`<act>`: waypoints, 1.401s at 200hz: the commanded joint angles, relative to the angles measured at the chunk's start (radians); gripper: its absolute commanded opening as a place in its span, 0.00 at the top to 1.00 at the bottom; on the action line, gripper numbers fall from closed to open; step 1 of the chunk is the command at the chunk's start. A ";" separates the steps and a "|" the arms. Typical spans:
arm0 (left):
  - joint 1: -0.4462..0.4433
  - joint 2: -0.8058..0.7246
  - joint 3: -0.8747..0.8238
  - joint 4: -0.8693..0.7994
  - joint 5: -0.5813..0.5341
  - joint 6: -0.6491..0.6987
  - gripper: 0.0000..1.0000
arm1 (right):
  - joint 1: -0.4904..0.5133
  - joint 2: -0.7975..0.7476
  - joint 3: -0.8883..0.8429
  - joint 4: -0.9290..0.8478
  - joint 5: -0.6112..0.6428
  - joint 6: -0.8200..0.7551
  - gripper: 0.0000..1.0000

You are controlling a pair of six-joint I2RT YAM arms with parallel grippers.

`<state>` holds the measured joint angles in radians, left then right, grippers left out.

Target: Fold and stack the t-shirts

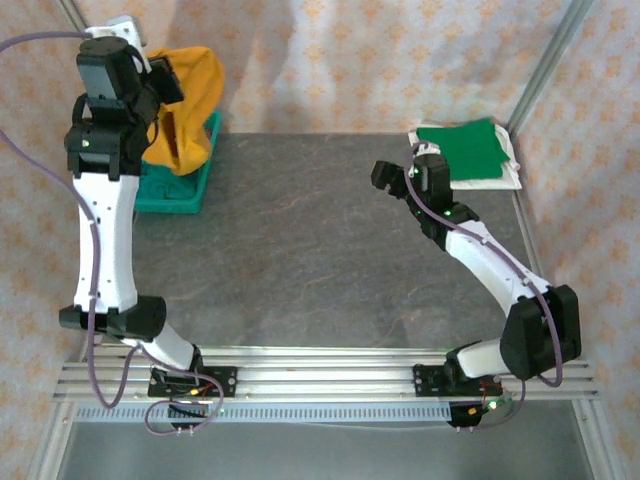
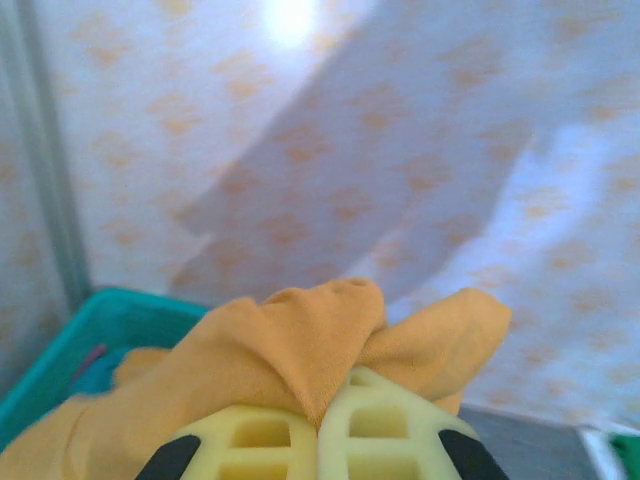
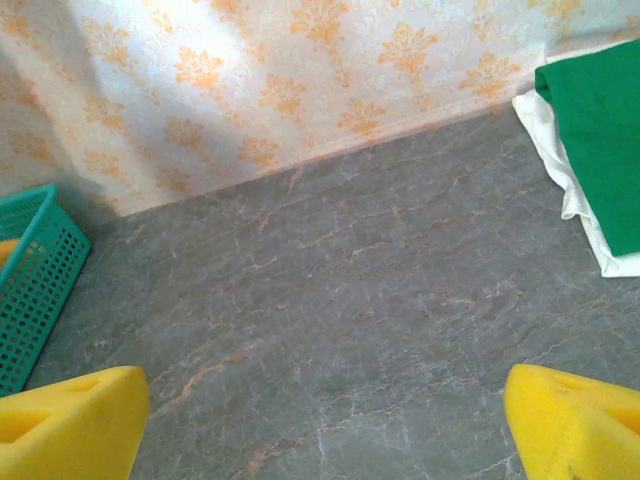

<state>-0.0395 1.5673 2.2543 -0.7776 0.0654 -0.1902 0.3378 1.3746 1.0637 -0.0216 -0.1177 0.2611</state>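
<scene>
Mustard-orange t-shirt (image 1: 192, 100): you will find it at the far left, bunched into soft rounded folds. It hangs from the raised left arm, and its lower part rests in the basket.
Left gripper (image 2: 318, 425): the yellow fingers (image 2: 390, 425) are pressed together and pinch a crease of the mustard-orange t-shirt. The cloth puffs up in two lobes just beyond the tips.
Basket (image 1: 178, 190): teal plastic mesh, at the far-left corner of the table (image 1: 300, 250), close to the patterned wall.
Right gripper (image 3: 320, 420): its jaws stand wide apart with nothing between them. It is held over bare grey tabletop right of centre, near the folded stack.
Green t-shirt (image 1: 470, 148): folded flat into a neat rectangle at the far right, lying on top of the white one.
White t-shirt (image 1: 506, 178): folded beneath the green t-shirt. You see its edges along the near and right sides.
</scene>
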 commanded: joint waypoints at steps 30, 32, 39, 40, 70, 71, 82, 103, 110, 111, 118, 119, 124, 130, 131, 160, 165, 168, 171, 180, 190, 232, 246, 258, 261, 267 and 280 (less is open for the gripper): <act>-0.258 -0.294 -0.188 0.202 0.114 0.041 1.00 | 0.006 -0.106 0.037 -0.013 0.072 -0.023 0.08; -0.264 -0.305 -0.198 0.215 0.117 0.038 1.00 | 0.005 -0.110 0.038 -0.016 0.074 -0.025 0.08; -0.282 -0.336 -0.221 0.246 0.135 0.028 1.00 | 0.005 -0.123 0.042 -0.026 0.085 -0.031 0.08; -0.285 -0.339 -0.222 0.249 0.138 0.026 1.00 | 0.005 -0.124 0.042 -0.027 0.087 -0.032 0.08; -0.314 -0.366 -0.214 0.244 0.182 -0.008 1.00 | 0.005 -0.177 0.037 -0.044 0.132 -0.037 0.08; -0.315 -0.366 -0.214 0.244 0.183 -0.010 1.00 | 0.005 -0.179 0.038 -0.045 0.133 -0.037 0.08; -0.325 -0.354 -0.208 0.244 0.200 -0.015 1.00 | 0.004 -0.187 0.031 -0.046 0.153 -0.034 0.08; -0.326 -0.311 -0.209 0.262 0.209 -0.035 1.00 | 0.004 -0.216 0.015 -0.044 0.183 -0.016 0.08; -0.326 -0.288 -0.210 0.255 0.194 -0.037 1.00 | 0.004 -0.215 0.013 -0.050 0.185 -0.007 0.09; -0.326 -0.284 -0.211 0.254 0.191 -0.037 1.00 | 0.003 -0.214 0.013 -0.051 0.186 -0.006 0.09; -0.326 -0.262 -0.223 0.249 0.164 -0.037 1.00 | 0.003 -0.212 0.011 -0.056 0.189 0.004 0.09; -0.326 -0.258 -0.226 0.250 0.162 -0.037 1.00 | 0.003 -0.211 0.010 -0.057 0.189 0.005 0.09; -0.326 -0.244 -0.247 0.256 0.143 -0.037 1.00 | 0.003 -0.211 0.004 -0.053 0.190 0.012 0.09; -0.326 -0.227 -0.284 0.274 0.125 -0.036 1.00 | 0.003 -0.209 -0.006 -0.044 0.188 0.019 0.09; -0.326 -0.224 -0.291 0.278 0.122 -0.035 1.00 | 0.004 -0.208 -0.008 -0.042 0.188 0.020 0.09; -0.285 -0.096 -0.463 0.376 0.017 -0.012 1.00 | 0.003 -0.170 -0.033 -0.043 0.192 0.035 0.09; -0.266 -0.066 -0.478 0.389 0.008 -0.015 1.00 | 0.003 -0.160 -0.035 -0.045 0.190 0.035 0.09; -0.254 -0.047 -0.485 0.398 0.004 -0.017 1.00 | 0.003 -0.154 -0.034 -0.048 0.190 0.037 0.09; -0.241 -0.027 -0.490 0.406 0.003 -0.019 1.00 | 0.004 -0.149 -0.033 -0.049 0.188 0.037 0.09; -0.203 0.035 -0.490 0.415 0.003 -0.017 0.90 | 0.004 -0.132 -0.034 -0.057 0.182 0.041 0.09; -0.173 0.110 -0.458 0.376 -0.038 -0.014 0.63 | 0.003 -0.114 -0.036 -0.059 0.163 0.047 0.09; -0.181 0.044 -0.666 0.359 -0.127 0.000 0.45 | 0.067 -0.063 -0.078 -0.086 0.029 0.004 0.11; -0.205 -0.051 -0.832 0.399 -0.126 0.003 0.44 | 0.159 -0.072 -0.114 -0.110 0.026 -0.063 0.13; -0.205 -0.078 -0.918 0.352 -0.111 -0.029 0.44 | 0.261 -0.088 -0.151 -0.119 0.043 -0.127 0.13; -0.203 -0.079 -0.931 0.340 -0.112 -0.035 0.44 | 0.293 -0.093 -0.160 -0.119 0.047 -0.141 0.13; -0.201 -0.079 -0.964 0.313 -0.122 -0.040 0.44 | 0.350 -0.097 -0.178 -0.115 0.056 -0.166 0.13; -0.189 -0.070 -1.030 0.281 -0.172 -0.045 0.43 | 0.471 -0.087 -0.215 -0.089 0.062 -0.211 0.13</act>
<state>-0.2493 1.4956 1.3209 -0.4595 -0.0181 -0.2127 0.6281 1.3087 0.9070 -0.1001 -0.0513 0.1841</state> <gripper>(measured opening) 0.565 0.875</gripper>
